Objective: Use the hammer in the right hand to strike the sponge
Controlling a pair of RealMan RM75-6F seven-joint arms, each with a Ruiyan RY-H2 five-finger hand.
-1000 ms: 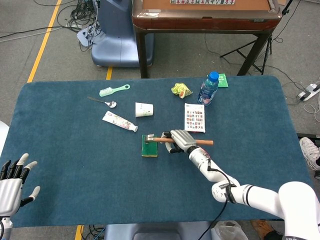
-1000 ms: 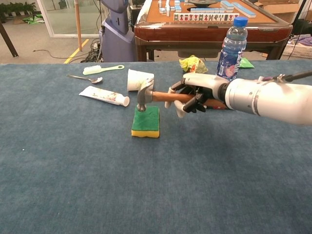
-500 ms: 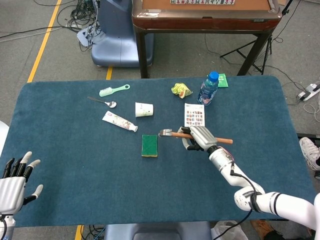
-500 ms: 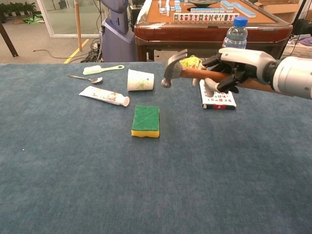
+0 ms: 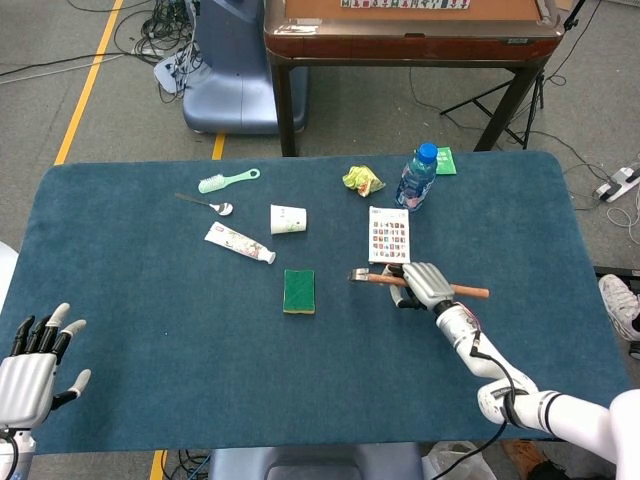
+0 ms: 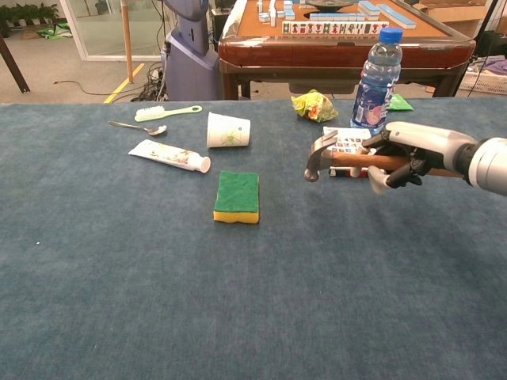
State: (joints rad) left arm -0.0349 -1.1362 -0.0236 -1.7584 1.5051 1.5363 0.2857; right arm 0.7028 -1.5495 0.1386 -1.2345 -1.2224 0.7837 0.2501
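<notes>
On the blue surface (image 5: 150, 300) in the head view, the green sponge (image 5: 299, 290) lies flat near the middle, with nothing touching it. To its right, well apart from it, the right robot hand (image 5: 424, 284) grips the wooden handle of the hammer (image 5: 372, 277), whose metal head points toward the sponge and lies just below a printed card (image 5: 389, 235). The left robot hand (image 5: 35, 357) shows at the lower left corner, holding nothing, fingers spread. Behind the sponge are a paper cup (image 5: 287, 219), a toothpaste tube (image 5: 239, 243), a spoon (image 5: 205, 203), a brush (image 5: 228, 180), a water bottle (image 5: 416, 178) and a crumpled yellow wrapper (image 5: 363, 180).

In the chest view, the sponge (image 6: 237, 196) shows its green top and yellow underside. The right robot hand (image 6: 408, 155) holds the hammer (image 6: 323, 157) roughly level above the surface (image 6: 119, 277), the head hanging in the air to the right of the sponge. The left robot hand is out of this view.
</notes>
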